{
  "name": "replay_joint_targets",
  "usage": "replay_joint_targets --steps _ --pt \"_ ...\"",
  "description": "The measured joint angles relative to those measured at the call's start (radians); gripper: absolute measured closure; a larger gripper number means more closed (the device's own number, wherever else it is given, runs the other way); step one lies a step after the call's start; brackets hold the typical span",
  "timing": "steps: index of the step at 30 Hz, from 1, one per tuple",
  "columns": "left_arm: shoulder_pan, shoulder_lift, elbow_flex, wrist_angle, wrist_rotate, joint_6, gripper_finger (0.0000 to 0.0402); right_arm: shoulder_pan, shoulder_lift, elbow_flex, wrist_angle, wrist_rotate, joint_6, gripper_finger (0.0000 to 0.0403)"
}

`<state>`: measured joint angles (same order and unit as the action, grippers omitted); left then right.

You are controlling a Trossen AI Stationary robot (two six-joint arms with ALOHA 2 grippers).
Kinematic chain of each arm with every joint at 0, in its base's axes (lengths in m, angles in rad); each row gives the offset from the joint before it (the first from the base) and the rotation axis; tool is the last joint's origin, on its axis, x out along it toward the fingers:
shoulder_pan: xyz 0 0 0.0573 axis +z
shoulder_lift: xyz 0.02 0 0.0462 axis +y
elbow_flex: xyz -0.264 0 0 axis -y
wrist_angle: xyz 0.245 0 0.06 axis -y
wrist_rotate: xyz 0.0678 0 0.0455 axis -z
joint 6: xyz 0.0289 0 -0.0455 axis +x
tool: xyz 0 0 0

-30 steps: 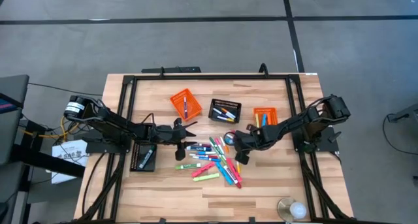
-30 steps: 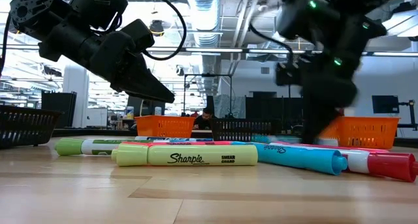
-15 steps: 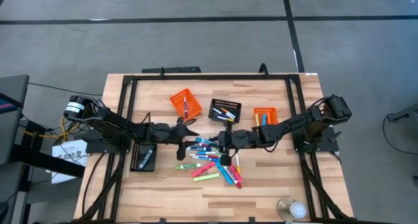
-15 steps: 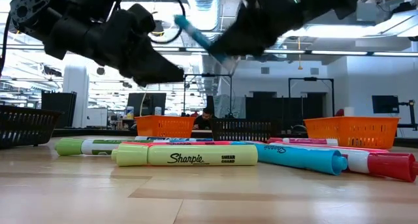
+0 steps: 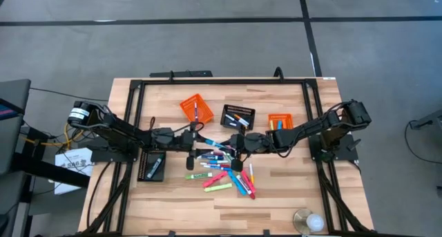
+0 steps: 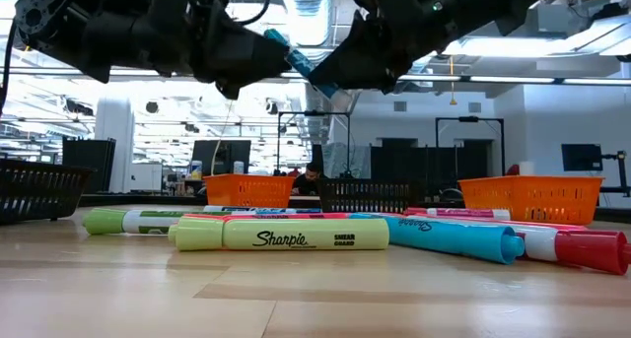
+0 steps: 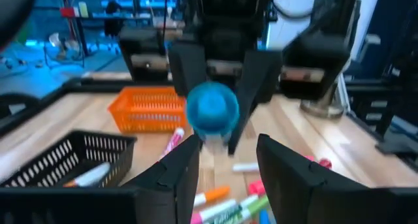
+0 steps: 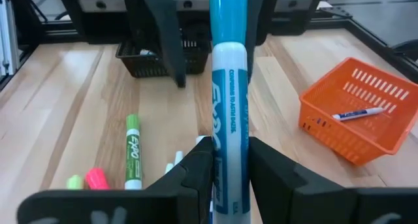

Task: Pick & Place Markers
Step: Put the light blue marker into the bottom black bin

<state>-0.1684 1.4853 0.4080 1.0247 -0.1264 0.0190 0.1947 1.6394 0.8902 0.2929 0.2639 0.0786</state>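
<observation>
Right hand pinched a blue marker above the tabletop's middle, tip aimed at the left hand. Left hand spread, fingers either side of that marker's end. Other markers lay scattered below, mid-tabletop.

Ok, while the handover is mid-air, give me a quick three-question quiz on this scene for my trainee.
1. Which arm holds the blue marker? A left, B right, C neither.
2. True or false: the left gripper is shut.
3. How many orange baskets stand on the table?
Key: 1 B, the right gripper is clamped on it above the pile. 2 false, it is open, facing the marker's end. 3 two.
</observation>
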Motion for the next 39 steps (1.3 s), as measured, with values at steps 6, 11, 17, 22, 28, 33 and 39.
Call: replay_joint_targets --steps 6,11,17,22,28,33,39 --pt "0.0 0.0 0.0 0.062 0.001 0.0 0.0252 0.0 0.0 0.0 0.009 -0.001 0.0 0.0323" --pt "0.0 0.0 0.002 0.104 0.0 0.0 0.0262 -0.005 0.0 0.0 0.042 -0.003 -0.008 0.0322" --pt "0.001 0.0 0.037 0.102 -0.005 0.0 0.0311 -0.019 0.0 0.0 0.057 -0.009 -0.012 0.0322" --pt "0.001 0.0 0.04 0.108 -0.01 0.003 0.0334 -0.028 0.0 -0.002 0.084 -0.012 -0.05 0.0322" --pt "0.0 -0.001 0.04 0.105 -0.036 0.002 0.0319 -0.029 0.0 -0.002 0.091 -0.004 -0.089 0.0315" --pt "-0.001 0.0 0.04 0.086 -0.06 -0.034 0.0332 -0.034 0.0 -0.001 0.091 0.0 -0.147 0.0286" --pt "-0.004 -0.001 0.04 0.0 -0.103 -0.075 0.0325 -0.057 0.0 -0.001 0.082 -0.002 -0.167 0.0229"
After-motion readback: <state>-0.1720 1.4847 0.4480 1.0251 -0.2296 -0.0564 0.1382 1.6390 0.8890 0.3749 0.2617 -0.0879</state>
